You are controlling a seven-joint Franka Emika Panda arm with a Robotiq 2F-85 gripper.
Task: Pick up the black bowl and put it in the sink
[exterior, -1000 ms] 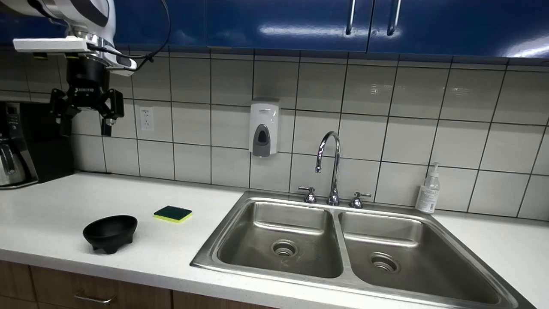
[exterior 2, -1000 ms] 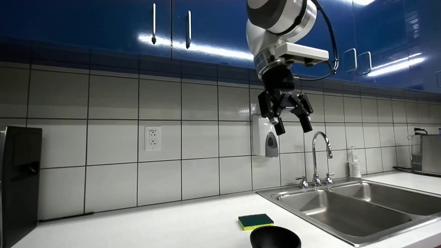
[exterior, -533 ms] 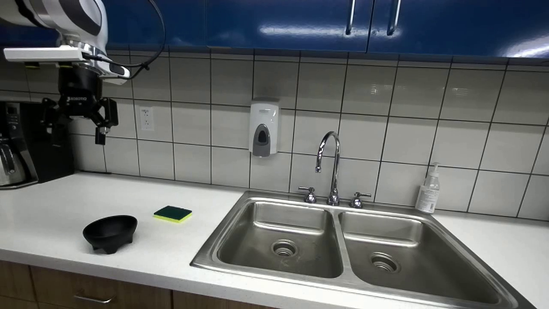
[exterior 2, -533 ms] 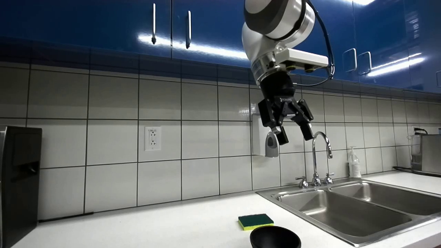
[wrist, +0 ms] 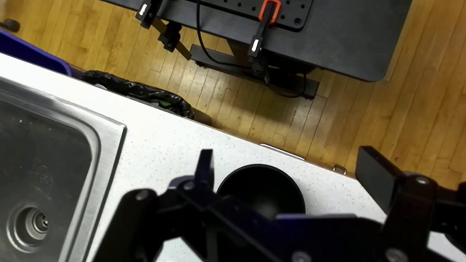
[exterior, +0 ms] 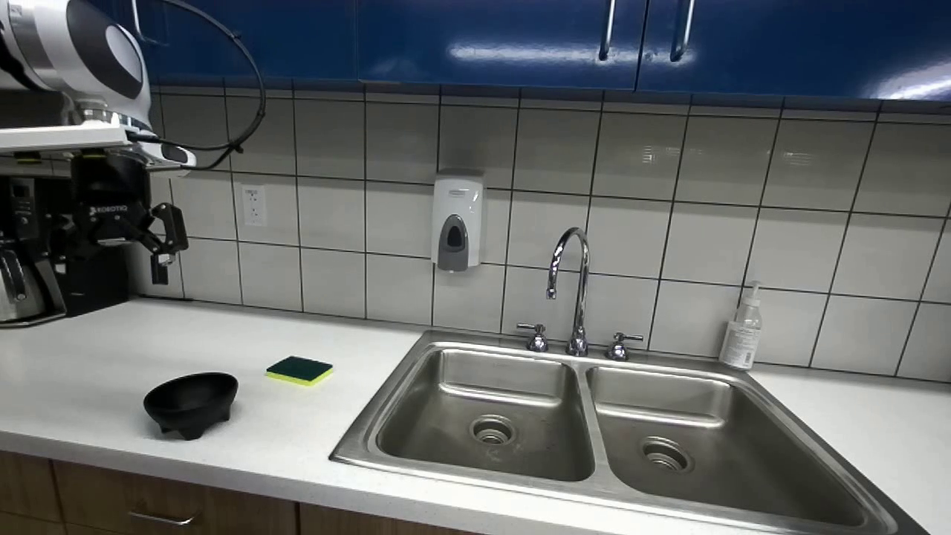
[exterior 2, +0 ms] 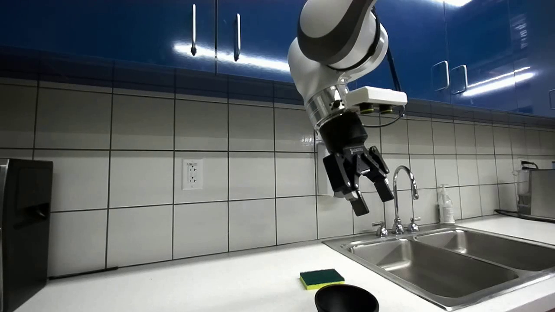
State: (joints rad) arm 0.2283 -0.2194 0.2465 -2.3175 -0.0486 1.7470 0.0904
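A round black bowl [exterior: 191, 401] is being supported mouth-up on stubby feet by a white, grey-flecked counter [wrist: 164, 142], near a flat green-and-yellow sponge [exterior: 299, 370] and apart from the two-basin metal sink [exterior: 599, 446]. In the wrist view the bowl is being framed between the jaws, its lower part being hidden by the gripper [exterior 2: 373, 200]; in both exterior views a gap is being left beneath the jaws. They are being held wide apart, with nothing being gripped.

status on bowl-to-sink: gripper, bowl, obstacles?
Gripper open, empty, above counter. Footed black bowl upright on counter, not in sink. Scrub sponge near bowl, apart; probably not in the way.
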